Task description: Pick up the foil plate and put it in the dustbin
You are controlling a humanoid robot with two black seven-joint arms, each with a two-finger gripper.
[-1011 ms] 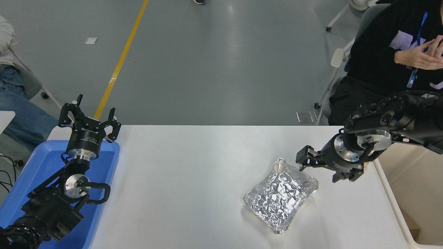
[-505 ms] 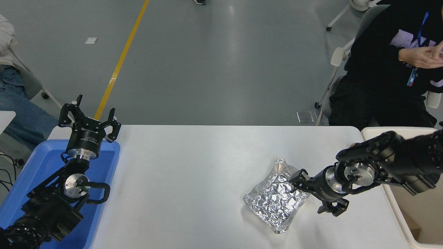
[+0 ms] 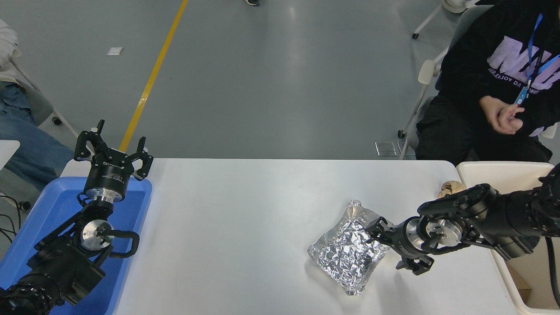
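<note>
The foil plate (image 3: 350,247), a shiny crinkled silver tray, lies flat on the white table right of centre. My right gripper (image 3: 390,246) comes in from the right and sits low at the plate's right edge. Its fingers are spread open: one fingertip (image 3: 372,227) rests over the plate's upper right rim, the other (image 3: 411,265) is off the plate on the table side. The cream dustbin (image 3: 503,168) stands at the table's right end, partly hidden by my right arm. My left gripper (image 3: 113,146) is parked open above the blue tray.
A shallow blue tray (image 3: 43,210) sits at the table's left end under my left arm. A small crumpled brown paper ball (image 3: 450,188) lies near the dustbin's far left corner. A person in black (image 3: 490,87) sits beyond the right corner; another person's leg (image 3: 26,144) shows at far left.
My right gripper has come down and towards me, from above the table beside the plate's far right corner to low at its right edge. The seated person's hands dropped to the lap.
</note>
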